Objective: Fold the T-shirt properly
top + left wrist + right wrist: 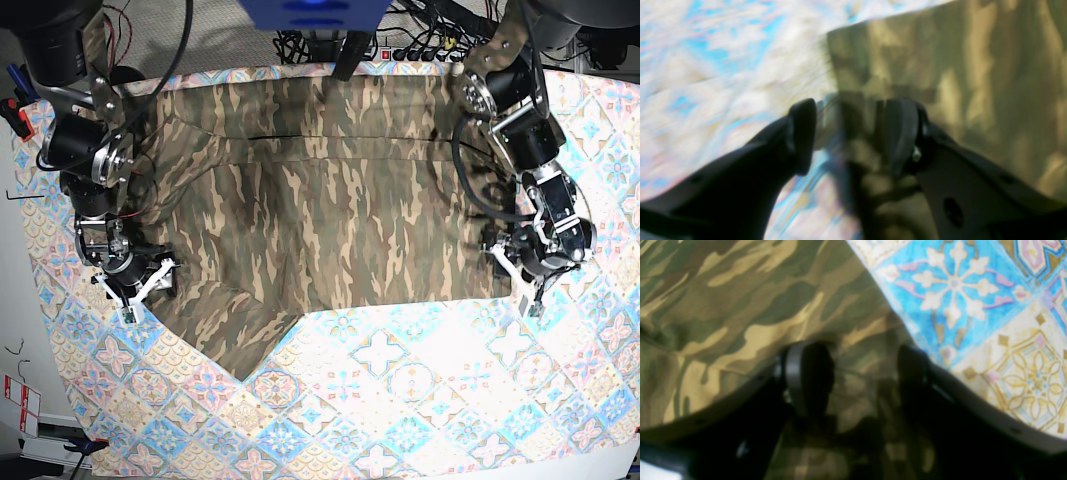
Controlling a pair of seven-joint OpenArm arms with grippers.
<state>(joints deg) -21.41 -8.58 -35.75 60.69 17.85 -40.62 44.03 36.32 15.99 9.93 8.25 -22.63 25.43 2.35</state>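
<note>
**Both grippers at the shirt's near corners**

The T-shirt [320, 190] lies spread on the cloth [420, 400], its camouflage body reaching from the far edge of the table down toward the middle. In the base view its near hem runs roughly straight on the right side, then drops into a longer flap on the left that ends in a point near the table's centre-left. A dark crease line crosses the shirt near the far edge.

The left gripper [848, 133] is still moving above the shirt's near corner on the base view's right. In its wrist view the fingers [803, 133] stand apart, with a strip of camouflage fabric running between them; the fabric lies below the right-hand finger, while a gap of patterned cloth shows beside the other. The view is blurred, but the fabric is not pinched.

The right gripper [862, 380] is at the shirt's edge on the base view's left. Its fingers [813, 376] are likewise apart at a middling width, with shirt fabric lying between and under them. The shirt's edge runs diagonally just beside the outer finger, with blue and cream tiles beyond. Whether the jaws press the fabric cannot be told here.
</note>
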